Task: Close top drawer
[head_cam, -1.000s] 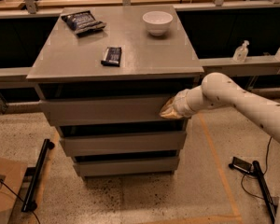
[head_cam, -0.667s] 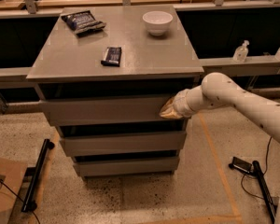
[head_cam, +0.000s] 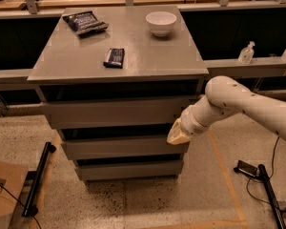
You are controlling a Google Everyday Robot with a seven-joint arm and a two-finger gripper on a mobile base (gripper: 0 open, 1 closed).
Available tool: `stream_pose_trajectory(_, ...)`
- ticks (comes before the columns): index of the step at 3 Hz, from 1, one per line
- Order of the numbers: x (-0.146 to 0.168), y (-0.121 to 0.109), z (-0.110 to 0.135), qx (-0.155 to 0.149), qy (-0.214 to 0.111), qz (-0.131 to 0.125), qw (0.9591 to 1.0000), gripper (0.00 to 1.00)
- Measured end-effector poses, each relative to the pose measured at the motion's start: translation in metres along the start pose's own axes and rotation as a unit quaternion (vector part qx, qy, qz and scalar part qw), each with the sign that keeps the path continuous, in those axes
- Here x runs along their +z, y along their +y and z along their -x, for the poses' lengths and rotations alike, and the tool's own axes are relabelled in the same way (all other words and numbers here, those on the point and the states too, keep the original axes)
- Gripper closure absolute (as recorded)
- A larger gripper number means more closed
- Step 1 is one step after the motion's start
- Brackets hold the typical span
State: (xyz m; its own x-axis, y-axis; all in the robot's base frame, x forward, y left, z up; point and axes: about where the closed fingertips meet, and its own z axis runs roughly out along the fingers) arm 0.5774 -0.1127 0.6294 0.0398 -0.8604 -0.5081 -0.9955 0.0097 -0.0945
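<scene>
The top drawer [head_cam: 114, 112] is the widest grey front, just under the cabinet top [head_cam: 119, 46]. It stands out past the two narrower fronts below, with a dark gap above it. My gripper [head_cam: 176, 133] is at the cabinet's front right, at the end of my white arm [head_cam: 238, 104]. Its tip is out in front of the top drawer's right end.
On the cabinet top lie a white bowl [head_cam: 161, 22], a dark snack bag [head_cam: 85, 22] and a small dark packet [head_cam: 114, 57]. The bottom drawer front [head_cam: 128, 170] is below. A black stand [head_cam: 38, 178] lies on the floor at left, cables and a device [head_cam: 250, 170] at right.
My gripper has moved out from the top drawer's right end, at about the same height. The drawer fronts look unmoved.
</scene>
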Motion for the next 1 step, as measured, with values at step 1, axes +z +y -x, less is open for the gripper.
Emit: stream_pose_trajectory(1, 0.0030, 0.0090, -0.0005, -0.001, 0.002, 0.017, 0.9999, 0.74)
